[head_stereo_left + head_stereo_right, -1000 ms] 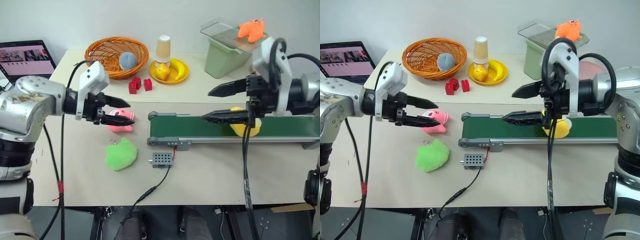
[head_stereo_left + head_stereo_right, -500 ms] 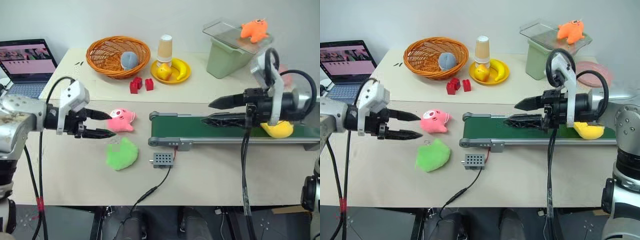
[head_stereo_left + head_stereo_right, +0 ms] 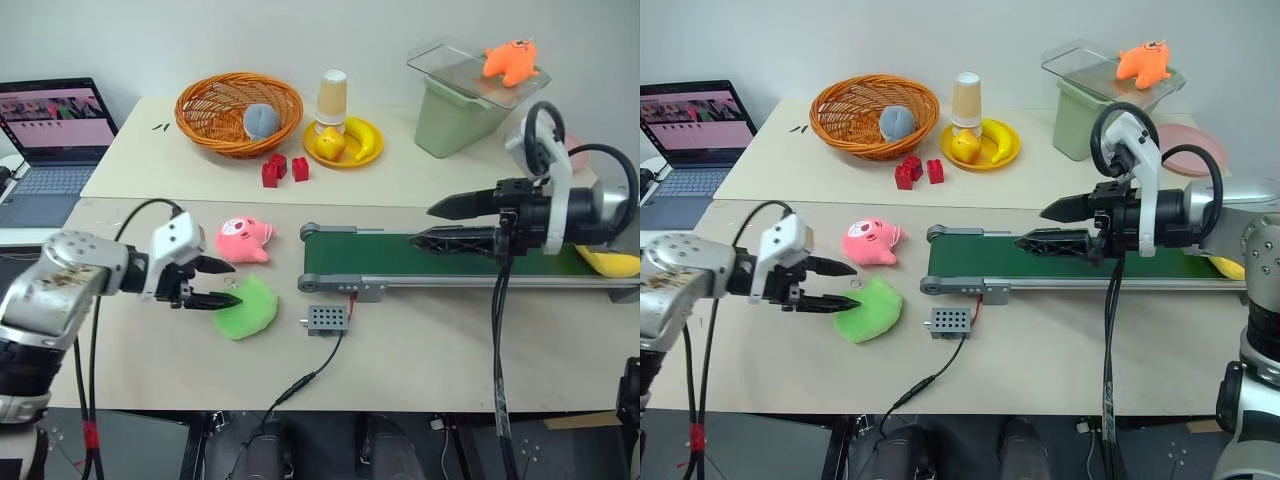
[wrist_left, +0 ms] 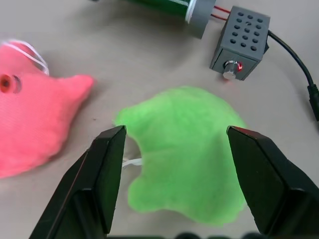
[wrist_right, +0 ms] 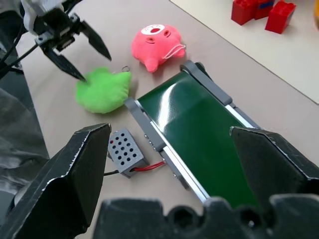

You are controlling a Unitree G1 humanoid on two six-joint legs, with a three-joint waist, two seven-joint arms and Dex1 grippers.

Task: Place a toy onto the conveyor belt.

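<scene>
Left gripper (image 3: pixel 222 283) released, fingers spread either side of the near edge of the green toy (image 3: pixel 248 307), a flat fuzzy plush lying on the table (image 3: pixel 420 340) directly ahead of its tips. Pink toy (image 3: pixel 243 240), soft and rounded, just beyond. Right gripper (image 3: pixel 438 224) released, hovering over the conveyor belt (image 3: pixel 400 258), smooth dark green in a grey metal frame.

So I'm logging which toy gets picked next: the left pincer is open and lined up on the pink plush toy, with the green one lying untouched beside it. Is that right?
Not quite. The left pincer is open, but it is lined up on the green plush toy, as the left wrist view shows: its fingers stand either side of it. The pink plush toy is the one lying untouched beside it.
</scene>
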